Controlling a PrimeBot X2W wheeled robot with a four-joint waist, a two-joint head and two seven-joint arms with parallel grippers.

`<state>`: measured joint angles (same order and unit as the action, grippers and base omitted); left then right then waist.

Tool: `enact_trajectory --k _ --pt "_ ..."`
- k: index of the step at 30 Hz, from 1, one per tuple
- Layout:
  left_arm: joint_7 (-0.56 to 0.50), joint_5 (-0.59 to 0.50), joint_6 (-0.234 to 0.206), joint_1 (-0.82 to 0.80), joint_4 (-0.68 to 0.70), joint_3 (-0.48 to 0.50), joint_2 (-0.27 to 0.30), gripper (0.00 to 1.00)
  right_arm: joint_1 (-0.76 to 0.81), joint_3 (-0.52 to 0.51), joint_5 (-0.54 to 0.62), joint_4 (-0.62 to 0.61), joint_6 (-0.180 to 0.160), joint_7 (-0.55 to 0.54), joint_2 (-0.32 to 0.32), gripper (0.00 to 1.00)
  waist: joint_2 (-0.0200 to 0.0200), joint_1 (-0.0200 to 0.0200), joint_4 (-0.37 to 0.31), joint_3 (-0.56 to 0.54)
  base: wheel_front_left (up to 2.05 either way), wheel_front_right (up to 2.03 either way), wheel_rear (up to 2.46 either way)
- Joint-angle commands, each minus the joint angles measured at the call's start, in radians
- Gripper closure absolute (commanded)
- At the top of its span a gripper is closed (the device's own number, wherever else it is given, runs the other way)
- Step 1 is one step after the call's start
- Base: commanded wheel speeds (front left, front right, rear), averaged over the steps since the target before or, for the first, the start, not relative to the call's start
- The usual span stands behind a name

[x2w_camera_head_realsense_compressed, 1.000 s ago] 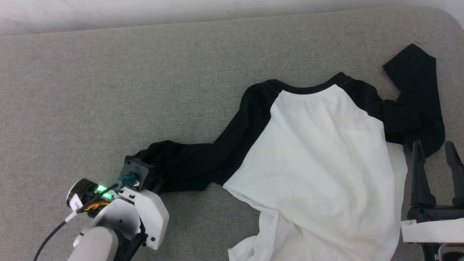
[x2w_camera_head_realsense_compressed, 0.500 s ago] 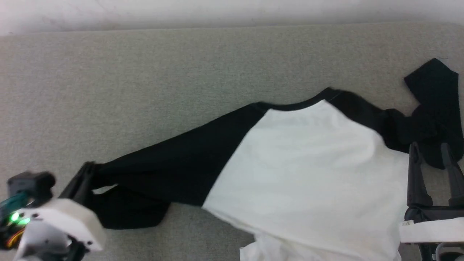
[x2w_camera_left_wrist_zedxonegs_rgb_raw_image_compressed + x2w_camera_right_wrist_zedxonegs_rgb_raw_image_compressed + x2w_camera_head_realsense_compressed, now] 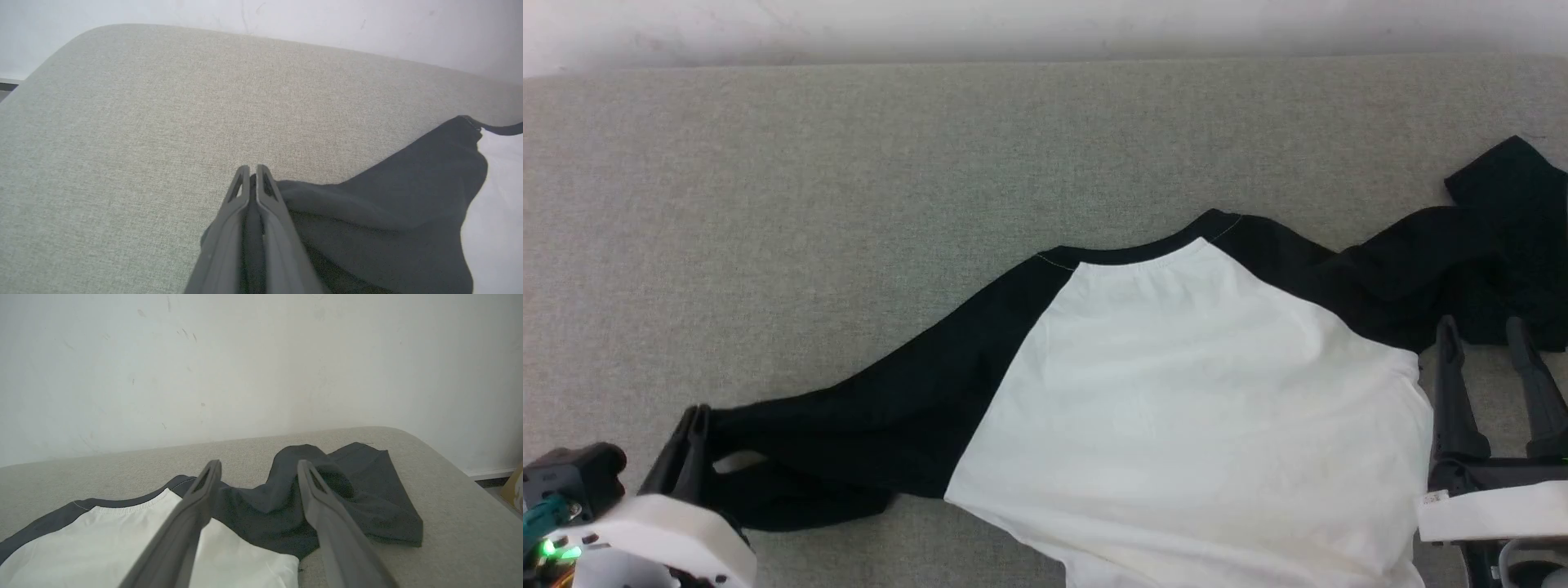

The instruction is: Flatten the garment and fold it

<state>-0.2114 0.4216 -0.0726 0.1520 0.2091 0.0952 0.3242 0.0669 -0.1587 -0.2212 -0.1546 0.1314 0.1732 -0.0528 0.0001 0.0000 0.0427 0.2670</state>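
The garment (image 3: 1192,400), a white T-shirt with black sleeves and collar, lies across the grey surface with its plain white side up; no chest print shows. My left gripper (image 3: 693,420) at the lower left is shut on the end of the black left sleeve (image 3: 866,425), which is stretched out toward it. Seen from the left wrist, the left gripper (image 3: 253,168) pinches black cloth (image 3: 367,216) between its fingers. My right gripper (image 3: 1480,327) stands open at the lower right, just short of the bunched black right sleeve (image 3: 1462,261). From the right wrist, the right gripper (image 3: 258,463) has that crumpled sleeve (image 3: 339,494) beyond it.
The grey fabric-covered table (image 3: 849,204) stretches wide to the left and back. A white wall (image 3: 245,355) rises behind its far edge. The table's rounded right corner (image 3: 429,457) lies just past the bunched sleeve.
My left gripper has pulled the black sleeve out to the left and down, drawing it straight and dragging the shirt body leftward. The head camera shifted too. My right gripper stayed open.
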Motion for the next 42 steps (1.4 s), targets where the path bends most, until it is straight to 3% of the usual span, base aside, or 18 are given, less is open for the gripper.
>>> enact_trajectory --k 1,5,8,12,17,22,29,42 --pt "0.023 0.002 -0.001 -0.026 0.01 -0.002 -0.009 0.0 -0.009 0.003 0.001 -0.003 -0.001 -0.005 0.003 0.0 -0.0001 0.0 -0.003 -0.003 0.0 0.0 0.0" --pt "0.039 0.029 0.019 -0.068 0.062 -0.007 -0.013 0.0 -0.008 0.005 -0.001 -0.005 -0.001 -0.01 0.003 0.0 -0.0001 0.0 -0.01 -0.004 0.0 0.0 0.0" --pt "0.014 0.028 0.042 -0.11 0.114 -0.02 0.018 0.0 -0.011 0.005 -0.004 -0.005 -0.001 -0.007 0.003 0.0 -0.0001 0.0 -0.016 0.007 0.0 0.0 0.0" --pt "-0.055 0.036 0.076 -0.199 0.159 -0.066 0.054 0.0 -0.022 0.017 -0.012 0.003 -0.001 0.0 0.003 0.0 -0.0001 0.0 -0.029 0.034 0.0 0.0 0.0" --pt "-0.176 -0.008 0.11 -0.312 0.107 -0.163 0.1 0.0 -0.044 0.036 -0.023 0.024 -0.001 0.015 0.003 0.0 -0.0001 0.0 -0.058 0.074 0.0 0.0 0.0" --pt "-0.283 -0.016 0.135 -0.394 0.025 -0.269 0.086 0.0 -0.056 0.039 -0.025 0.039 -0.001 0.027 0.003 0.0 -0.0001 0.0 -0.085 0.107 0.0 0.0 0.0" --pt "-0.318 -0.032 0.159 -0.475 -0.097 -0.364 0.058 0.0 -0.062 0.03 -0.01 0.032 -0.001 0.026 0.003 0.0 -0.0001 0.0 -0.097 0.144 0.0 0.0 0.0" --pt "-0.483 0.067 0.178 -0.512 -0.229 -0.449 0.01 0.0 -0.068 0.028 0.016 -0.016 -0.001 -0.016 0.003 0.0 -0.0001 0.0 -0.064 0.169 0.0 0.0 0.0"
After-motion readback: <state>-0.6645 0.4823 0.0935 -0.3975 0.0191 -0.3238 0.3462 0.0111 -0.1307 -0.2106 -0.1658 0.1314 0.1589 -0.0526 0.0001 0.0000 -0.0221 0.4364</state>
